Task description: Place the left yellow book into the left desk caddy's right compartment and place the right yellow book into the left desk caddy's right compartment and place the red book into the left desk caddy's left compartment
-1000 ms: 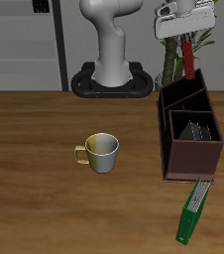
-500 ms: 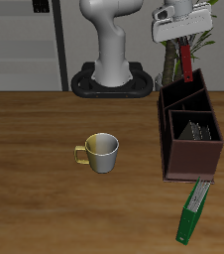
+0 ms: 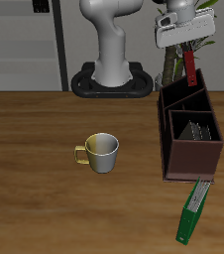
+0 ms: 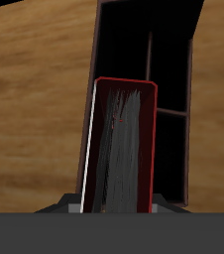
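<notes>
Wood-grain table (image 3: 45, 198) fills the exterior view, and going from that view's left edge across, the first thing on it is a pale mug (image 3: 100, 152) with a yellowish handle, standing upright well apart from everything else. Behind it, at the back of the table, sits the robot's dark round base (image 3: 110, 83) with the white arm rising from it.

Further across stands the caddy (image 3: 190, 132), dark maroon, tall-walled, its long side running front to back. In the compartment nearer the table's front edge two thin grey books (image 3: 196, 130) stand on edge, side by side and leaning slightly. The compartment farther back looks dark inside; what it holds cannot be made out.

Above that rear end of the caddy the gripper (image 3: 189, 48) hangs in the air, pinching the red book (image 3: 191, 65) at its upper end. The book hangs nearly upright, its lower edge just above the caddy's back rim and not inside it. In the wrist view the red book (image 4: 119, 149) shows its red cover edge and grey-white pages, with the caddy's (image 4: 173, 89) dark open compartments and partition beyond it.

Near the front edge, just in front of the caddy, a long green book (image 3: 192, 210) stands upright and askew on the wood.
</notes>
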